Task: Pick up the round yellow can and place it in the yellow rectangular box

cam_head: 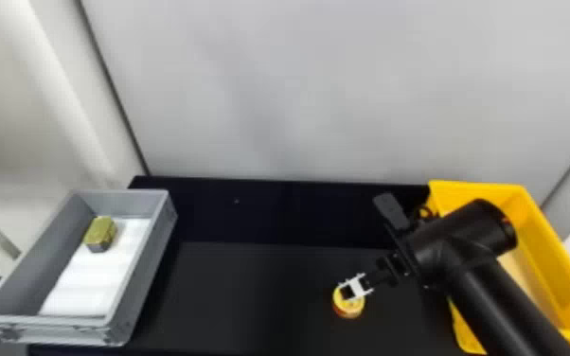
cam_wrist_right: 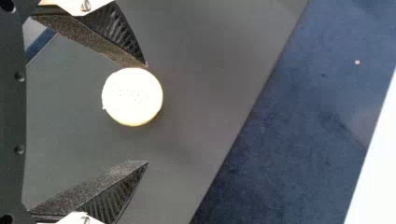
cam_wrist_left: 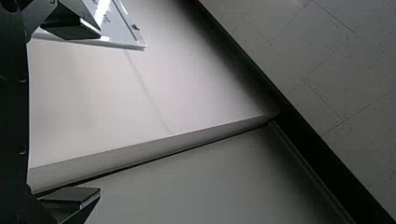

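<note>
One round yellow can (cam_head: 349,308) stood on the black table (cam_head: 251,293), near its front edge, right of the middle. The right gripper (cam_head: 347,292) hung over it, fingers spread wide. The yellow rectangular box (cam_head: 537,236) sat at the table's right end; at the left, a grey bin (cam_head: 149,262) held a greenish block (cam_head: 101,230). The left gripper's (cam_wrist_left: 100,113) fingers were apart too.

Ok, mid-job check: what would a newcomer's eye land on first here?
The big, bright yellow box on the robot's right, with the black right arm angled across it. Next, the round yellow can on the dark table, at the open right hand. Over on the left, a greenish-gold block sits inside the gray bin.
</note>
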Action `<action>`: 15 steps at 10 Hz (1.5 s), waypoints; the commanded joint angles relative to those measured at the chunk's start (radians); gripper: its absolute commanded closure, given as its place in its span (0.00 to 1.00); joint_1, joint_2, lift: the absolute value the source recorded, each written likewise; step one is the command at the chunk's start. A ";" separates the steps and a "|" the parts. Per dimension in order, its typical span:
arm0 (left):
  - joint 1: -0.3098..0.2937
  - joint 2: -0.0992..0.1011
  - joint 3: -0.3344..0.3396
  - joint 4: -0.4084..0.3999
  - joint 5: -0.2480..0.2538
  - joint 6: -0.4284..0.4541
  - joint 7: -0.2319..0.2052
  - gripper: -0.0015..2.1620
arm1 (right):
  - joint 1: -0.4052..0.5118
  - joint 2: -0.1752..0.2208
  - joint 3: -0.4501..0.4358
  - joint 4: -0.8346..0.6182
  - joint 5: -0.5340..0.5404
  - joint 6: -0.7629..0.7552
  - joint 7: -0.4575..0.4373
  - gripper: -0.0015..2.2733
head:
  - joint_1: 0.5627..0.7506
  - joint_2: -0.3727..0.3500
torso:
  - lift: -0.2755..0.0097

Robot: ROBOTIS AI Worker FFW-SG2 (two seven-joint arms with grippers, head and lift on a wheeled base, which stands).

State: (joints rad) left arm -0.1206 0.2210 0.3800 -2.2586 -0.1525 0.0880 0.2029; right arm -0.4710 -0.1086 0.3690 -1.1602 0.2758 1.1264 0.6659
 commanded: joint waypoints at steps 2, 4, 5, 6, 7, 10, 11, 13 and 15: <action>-0.001 -0.003 -0.001 0.001 -0.002 -0.004 0.000 0.05 | 0.008 0.012 0.030 0.025 -0.012 -0.015 0.003 0.00 | 0.70 0.59 | 0.96; -0.001 -0.002 -0.001 0.002 -0.002 -0.005 0.000 0.05 | 0.011 0.023 0.047 0.051 -0.029 -0.037 0.005 0.00 | 0.70 0.59 | 0.96; -0.001 0.000 -0.001 0.001 -0.002 -0.005 0.000 0.05 | 0.011 0.024 0.056 0.059 -0.032 -0.049 0.005 0.00 | 0.70 0.59 | 0.96; -0.001 0.000 0.001 0.001 -0.002 -0.008 0.000 0.05 | 0.011 0.024 0.055 0.071 -0.038 -0.058 0.006 0.00 | 0.70 0.59 | 0.96; -0.001 0.000 -0.001 0.001 -0.002 -0.010 0.000 0.05 | 0.009 0.024 0.053 0.082 -0.043 -0.072 0.006 0.00 | 0.70 0.59 | 0.96; -0.001 0.000 -0.001 0.001 -0.002 -0.014 0.000 0.05 | 0.008 0.020 0.067 0.099 -0.038 -0.094 0.005 0.00 | 0.70 0.59 | 0.96; -0.001 -0.002 -0.001 0.001 -0.002 -0.016 0.000 0.05 | 0.005 0.017 0.073 0.105 -0.038 -0.100 0.006 0.00 | 0.70 0.59 | 0.96; -0.001 -0.002 -0.002 0.001 -0.002 -0.016 0.000 0.05 | 0.005 0.010 0.084 0.111 -0.029 -0.109 0.006 0.00 | 0.70 0.59 | 0.96; -0.001 -0.005 -0.002 0.001 -0.002 -0.016 0.000 0.05 | 0.003 0.007 0.087 0.122 -0.023 -0.123 0.006 0.00 | 0.70 0.59 | 0.96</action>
State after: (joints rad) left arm -0.1212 0.2182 0.3778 -2.2580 -0.1549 0.0720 0.2025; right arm -0.4669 -0.0990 0.4538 -1.0470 0.2489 1.0139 0.6721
